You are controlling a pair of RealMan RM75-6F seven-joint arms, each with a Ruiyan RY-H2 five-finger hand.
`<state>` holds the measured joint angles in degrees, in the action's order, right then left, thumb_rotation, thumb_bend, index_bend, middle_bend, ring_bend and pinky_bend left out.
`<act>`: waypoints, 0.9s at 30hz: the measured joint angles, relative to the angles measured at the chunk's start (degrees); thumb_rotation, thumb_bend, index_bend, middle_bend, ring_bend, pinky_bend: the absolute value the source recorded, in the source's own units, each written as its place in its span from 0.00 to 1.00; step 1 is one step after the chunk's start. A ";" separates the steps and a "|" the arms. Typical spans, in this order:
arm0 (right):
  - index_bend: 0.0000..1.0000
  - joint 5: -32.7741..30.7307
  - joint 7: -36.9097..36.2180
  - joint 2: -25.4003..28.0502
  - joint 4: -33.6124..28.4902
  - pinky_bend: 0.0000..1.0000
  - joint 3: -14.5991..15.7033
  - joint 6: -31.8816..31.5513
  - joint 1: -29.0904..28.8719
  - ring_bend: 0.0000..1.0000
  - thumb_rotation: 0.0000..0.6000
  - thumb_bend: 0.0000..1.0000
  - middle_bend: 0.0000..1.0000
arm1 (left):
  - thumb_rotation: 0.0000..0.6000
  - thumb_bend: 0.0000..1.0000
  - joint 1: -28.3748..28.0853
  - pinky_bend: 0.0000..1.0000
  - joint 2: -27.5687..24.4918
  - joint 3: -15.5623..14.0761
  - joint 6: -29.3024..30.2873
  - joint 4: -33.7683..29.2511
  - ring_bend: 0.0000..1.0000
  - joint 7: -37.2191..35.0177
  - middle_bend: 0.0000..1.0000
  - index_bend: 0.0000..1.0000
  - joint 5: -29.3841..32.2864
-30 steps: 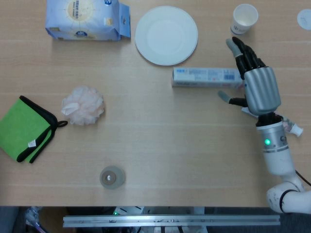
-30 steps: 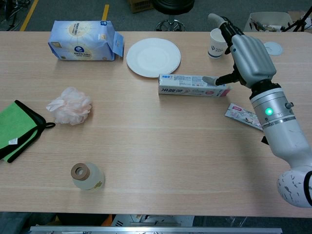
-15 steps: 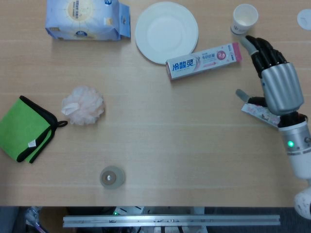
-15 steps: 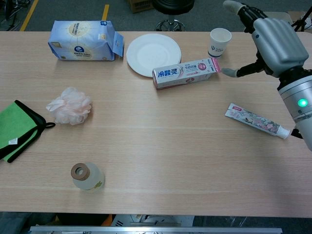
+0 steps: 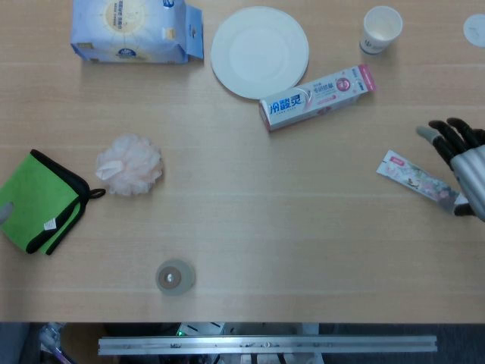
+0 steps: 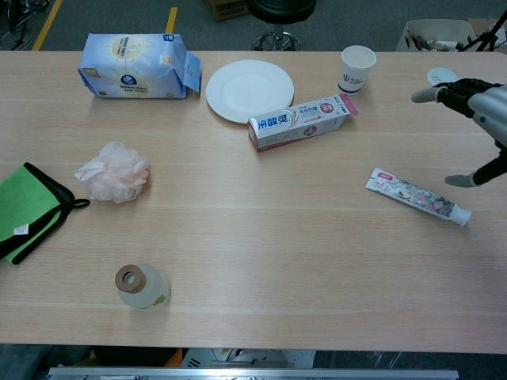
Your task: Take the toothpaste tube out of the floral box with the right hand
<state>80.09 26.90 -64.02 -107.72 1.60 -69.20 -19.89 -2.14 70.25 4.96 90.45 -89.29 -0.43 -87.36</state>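
Note:
The floral toothpaste tube (image 5: 419,179) (image 6: 417,195) lies flat on the table at the right, cap pointing right, outside the box. The pink and white toothpaste box (image 5: 317,97) (image 6: 299,122) lies tilted just right of the white plate. My right hand (image 5: 464,158) (image 6: 474,111) shows at the right edge of both views, fingers spread and holding nothing. It is just right of the tube's cap end; the chest view shows it raised above the table. My left hand's fingertip shows at the left edge of the head view.
A white plate (image 5: 259,54), a paper cup (image 5: 381,29) and a blue tissue pack (image 5: 133,30) line the far side. A pink bath pouf (image 5: 129,164), a green cloth (image 5: 36,201) and a small bottle (image 5: 175,277) sit left and front.
My right hand has pulled away from the box, moving right and toward the table's right edge. The box swung from level to tilted near the plate. The tube lies uncovered now.

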 measured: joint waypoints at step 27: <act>0.32 9.41 1.58 7.07 -3.22 0.29 5.03 -17.44 14.76 0.18 1.00 0.00 0.31 | 1.00 0.01 -0.62 0.55 0.50 0.16 1.24 1.47 0.34 0.29 0.37 0.40 0.00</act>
<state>89.50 28.48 -56.95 -110.94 6.62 -86.64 -5.13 -2.76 70.74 5.11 91.68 -87.83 -0.14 -87.36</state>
